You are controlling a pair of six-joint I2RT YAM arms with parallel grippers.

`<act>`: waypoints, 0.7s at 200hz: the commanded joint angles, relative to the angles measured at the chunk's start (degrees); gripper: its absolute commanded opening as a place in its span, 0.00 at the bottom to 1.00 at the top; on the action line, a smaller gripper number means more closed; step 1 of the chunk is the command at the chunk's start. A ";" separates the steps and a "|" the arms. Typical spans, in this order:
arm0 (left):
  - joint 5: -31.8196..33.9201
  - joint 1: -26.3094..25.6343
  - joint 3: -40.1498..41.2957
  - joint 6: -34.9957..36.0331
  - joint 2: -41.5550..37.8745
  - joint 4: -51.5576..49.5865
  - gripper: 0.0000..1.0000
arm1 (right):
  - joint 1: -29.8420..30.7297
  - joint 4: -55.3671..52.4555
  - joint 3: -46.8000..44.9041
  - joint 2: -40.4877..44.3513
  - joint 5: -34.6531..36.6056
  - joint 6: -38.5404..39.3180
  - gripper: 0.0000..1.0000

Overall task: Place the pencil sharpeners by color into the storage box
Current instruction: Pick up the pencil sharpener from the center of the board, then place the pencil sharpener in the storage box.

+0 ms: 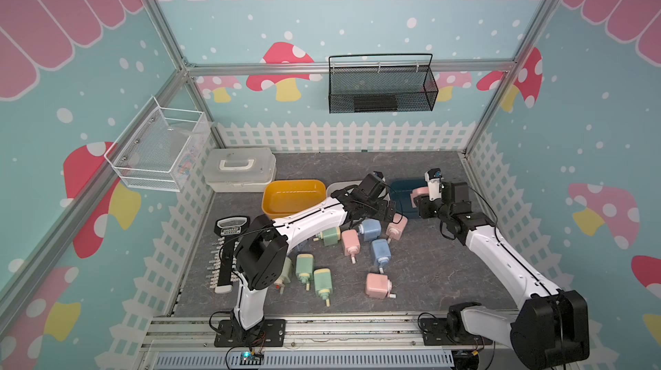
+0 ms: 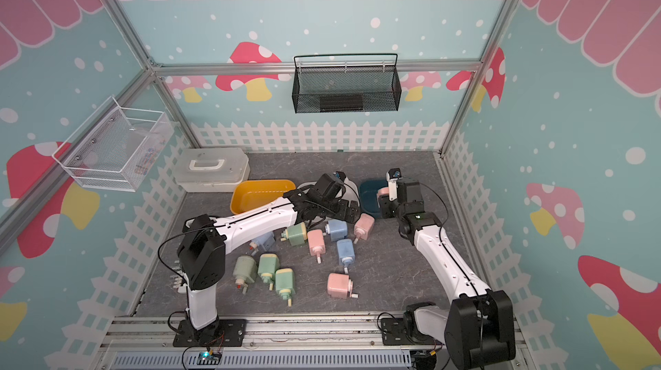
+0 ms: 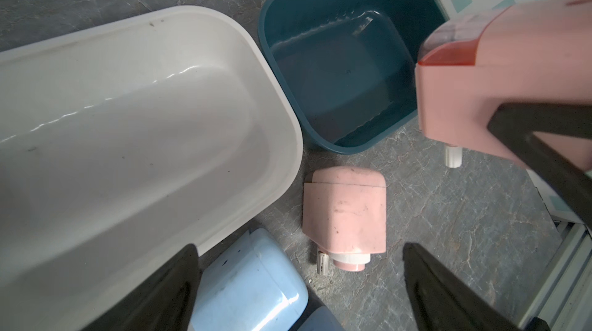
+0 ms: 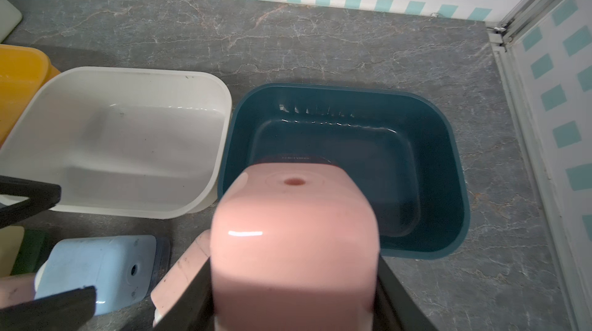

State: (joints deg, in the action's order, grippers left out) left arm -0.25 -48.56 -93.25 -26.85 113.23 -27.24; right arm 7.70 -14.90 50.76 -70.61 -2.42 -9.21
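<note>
My right gripper [image 4: 294, 281] is shut on a pink pencil sharpener [image 4: 294, 233] and holds it above the near rim of the dark teal storage box [image 4: 448, 166], seen in both top views [image 1: 419, 193] [image 2: 384, 192]. My left gripper [image 3: 299, 249] hangs open next to the white box [image 3: 128, 105], over a blue sharpener [image 3: 243, 284] and beside a pink one [image 3: 346, 214] lying on the floor. Several more pink [image 1: 377, 285], blue [image 1: 381, 252] and green [image 1: 323, 281] sharpeners lie scattered in the middle of the table.
A yellow box [image 1: 272, 203] stands left of the white one. A lidded translucent case [image 1: 239, 169] sits at the back left. A black-and-white bar tool [image 1: 225, 261] lies by the left wall. Wire baskets [image 1: 381, 85] hang on the walls.
</note>
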 commanded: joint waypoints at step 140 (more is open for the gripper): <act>8.98 -1.02 -29.61 0.83 22.48 -11.06 0.99 | -11.64 -18.19 27.14 -26.48 -0.67 10.14 0.00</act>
State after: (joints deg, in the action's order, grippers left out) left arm 6.85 -49.36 -118.80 -26.96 132.62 -35.05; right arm -2.57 -30.65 75.02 -94.39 -0.86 -1.26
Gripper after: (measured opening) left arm 0.988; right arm 0.521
